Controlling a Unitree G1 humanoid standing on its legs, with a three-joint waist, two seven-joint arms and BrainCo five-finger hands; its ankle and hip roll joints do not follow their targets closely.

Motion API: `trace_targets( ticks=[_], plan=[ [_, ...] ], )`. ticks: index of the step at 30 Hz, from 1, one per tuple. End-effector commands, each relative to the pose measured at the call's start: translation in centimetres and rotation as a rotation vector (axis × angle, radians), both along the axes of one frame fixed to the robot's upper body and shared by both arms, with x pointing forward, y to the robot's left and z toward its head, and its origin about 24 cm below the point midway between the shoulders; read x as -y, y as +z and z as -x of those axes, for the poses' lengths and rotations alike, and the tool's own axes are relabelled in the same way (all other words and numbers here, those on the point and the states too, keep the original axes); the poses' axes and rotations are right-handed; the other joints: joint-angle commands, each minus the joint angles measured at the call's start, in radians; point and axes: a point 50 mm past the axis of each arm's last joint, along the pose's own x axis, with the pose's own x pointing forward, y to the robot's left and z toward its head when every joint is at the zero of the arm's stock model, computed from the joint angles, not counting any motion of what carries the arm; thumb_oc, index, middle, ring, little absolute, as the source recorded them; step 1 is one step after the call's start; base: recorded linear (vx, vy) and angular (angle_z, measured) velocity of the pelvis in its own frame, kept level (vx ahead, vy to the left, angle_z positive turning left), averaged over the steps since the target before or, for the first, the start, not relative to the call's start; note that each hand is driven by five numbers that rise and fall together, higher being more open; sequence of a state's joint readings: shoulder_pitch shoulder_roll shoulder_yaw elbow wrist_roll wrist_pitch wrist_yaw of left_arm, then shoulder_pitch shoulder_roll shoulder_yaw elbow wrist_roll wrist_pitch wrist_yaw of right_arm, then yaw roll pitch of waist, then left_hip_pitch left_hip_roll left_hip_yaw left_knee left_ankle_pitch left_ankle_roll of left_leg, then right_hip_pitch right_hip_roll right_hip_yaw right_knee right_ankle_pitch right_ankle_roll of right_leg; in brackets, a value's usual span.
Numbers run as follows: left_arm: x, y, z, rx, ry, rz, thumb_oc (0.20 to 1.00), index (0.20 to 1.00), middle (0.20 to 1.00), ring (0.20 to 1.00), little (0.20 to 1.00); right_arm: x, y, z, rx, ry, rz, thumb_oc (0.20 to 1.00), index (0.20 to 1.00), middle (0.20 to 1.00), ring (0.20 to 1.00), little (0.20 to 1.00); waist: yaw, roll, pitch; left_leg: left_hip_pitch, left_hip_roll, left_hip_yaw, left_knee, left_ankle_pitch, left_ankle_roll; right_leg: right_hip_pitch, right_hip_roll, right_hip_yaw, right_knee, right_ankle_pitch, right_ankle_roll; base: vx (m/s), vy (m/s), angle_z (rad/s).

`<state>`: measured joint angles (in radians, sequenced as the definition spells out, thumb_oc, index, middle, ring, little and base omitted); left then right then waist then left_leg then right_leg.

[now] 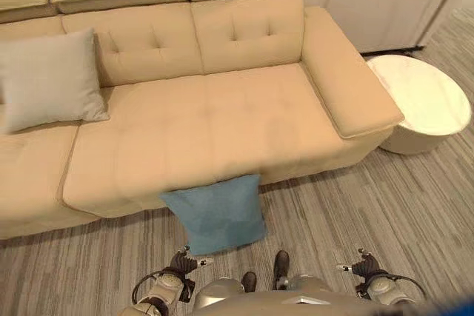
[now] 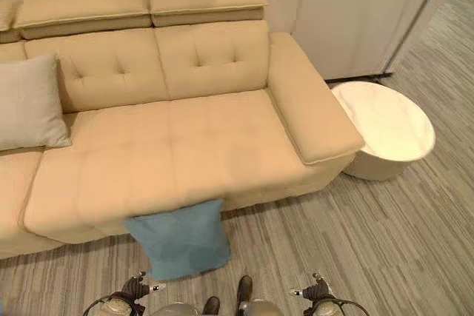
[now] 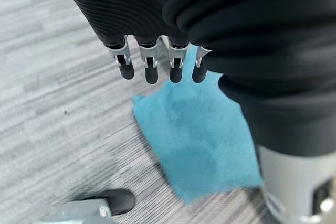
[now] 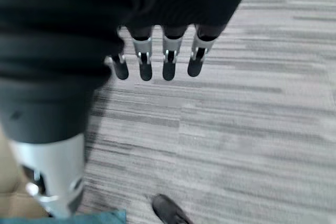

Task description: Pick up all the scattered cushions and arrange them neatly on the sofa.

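Observation:
A blue cushion stands on the floor, leaning against the front of the beige sofa near its middle. A grey cushion rests upright against the sofa's backrest at the left. My left hand hangs low with straight fingers, open and holding nothing; the blue cushion lies on the floor past its fingertips, apart from them. My right hand hangs over bare floor, fingers straight and open, with a corner of the blue cushion off to its side.
A round white side table stands on the floor by the sofa's right armrest. Striped grey flooring runs along the sofa's front. White cupboard doors rise behind the table.

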<state>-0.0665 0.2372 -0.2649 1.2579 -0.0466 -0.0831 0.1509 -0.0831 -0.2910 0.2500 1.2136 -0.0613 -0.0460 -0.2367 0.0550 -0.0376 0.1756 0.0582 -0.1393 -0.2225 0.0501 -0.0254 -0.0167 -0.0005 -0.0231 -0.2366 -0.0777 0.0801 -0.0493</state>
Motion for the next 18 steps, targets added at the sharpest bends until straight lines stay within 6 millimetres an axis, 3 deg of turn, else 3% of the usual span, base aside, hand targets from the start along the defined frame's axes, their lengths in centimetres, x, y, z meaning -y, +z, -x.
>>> trace_targets(
  ticks=[1,3,8,11,15,16,18],
  plan=[
    [1.0,0.3,-1.6,0.028,-0.050,0.005,1.000,1.000,1.000,1.000,1.000,1.9,0.6,0.1,0.028,-0.053,0.023,1.000,1.000,1.000,1.000,1.000,-0.061,0.015,0.020,-0.153,0.153,0.373,0.071,-0.016,-0.021,0.025,-0.077,-0.037,0.071,-0.120,0.152,-0.17,0.123,1.50],
    [1.0,0.2,-1.5,0.025,-0.051,0.005,1.000,1.000,1.000,1.000,1.000,2.0,0.5,0.4,0.012,-0.057,0.030,1.000,1.000,1.000,1.000,1.000,-0.058,0.013,0.015,-0.148,0.192,0.410,0.058,-0.007,-0.030,0.040,-0.084,-0.057,0.053,-0.112,0.156,-0.01,0.099,1.61],
    [1.0,0.1,-1.2,0.016,-0.038,0.010,1.000,1.000,1.000,1.000,1.000,1.5,0.2,0.6,-0.018,-0.052,0.019,1.000,1.000,1.000,1.000,1.000,-0.053,0.004,0.004,-0.133,0.250,0.376,0.019,0.021,-0.054,0.054,-0.113,-0.079,0.031,-0.100,0.172,0.05,0.122,0.06],
    [1.2,-0.1,-0.8,-0.004,-0.053,0.006,1.000,1.000,1.000,1.000,1.000,1.4,0.1,0.7,-0.024,-0.057,0.020,1.000,1.000,1.000,1.000,1.000,-0.053,0.009,-0.009,-0.123,0.235,0.362,-0.014,0.027,-0.059,0.059,-0.128,-0.088,0.030,-0.090,0.182,0.08,0.231,-0.03],
    [0.8,0.1,-1.1,0.001,-0.051,-0.004,1.000,1.000,1.000,1.000,1.000,1.1,0.0,0.5,-0.026,-0.045,0.017,1.000,1.000,1.000,1.000,1.000,-0.042,0.005,-0.009,-0.115,0.196,0.335,-0.020,0.003,-0.038,0.053,-0.157,-0.073,0.069,-0.092,0.195,0.09,0.256,0.11],
    [-0.1,0.3,-1.1,0.003,-0.042,-0.029,1.000,1.000,1.000,1.000,1.000,0.7,0.0,0.1,-0.017,-0.040,0.006,1.000,1.000,1.000,1.000,1.000,-0.034,0.003,-0.003,-0.101,0.169,0.333,-0.031,-0.015,-0.013,0.020,-0.182,-0.055,0.143,-0.087,0.206,0.05,0.305,0.04],
    [-0.7,0.5,-1.2,0.011,-0.029,-0.045,1.000,1.000,1.000,1.000,1.000,0.6,0.2,-0.4,-0.010,-0.028,0.010,1.000,1.000,1.000,1.000,1.000,-0.028,0.007,0.007,-0.093,0.162,0.344,-0.037,-0.019,0.000,-0.017,-0.199,-0.053,0.210,-0.081,0.216,0.02,0.232,-0.21]
  ],
)
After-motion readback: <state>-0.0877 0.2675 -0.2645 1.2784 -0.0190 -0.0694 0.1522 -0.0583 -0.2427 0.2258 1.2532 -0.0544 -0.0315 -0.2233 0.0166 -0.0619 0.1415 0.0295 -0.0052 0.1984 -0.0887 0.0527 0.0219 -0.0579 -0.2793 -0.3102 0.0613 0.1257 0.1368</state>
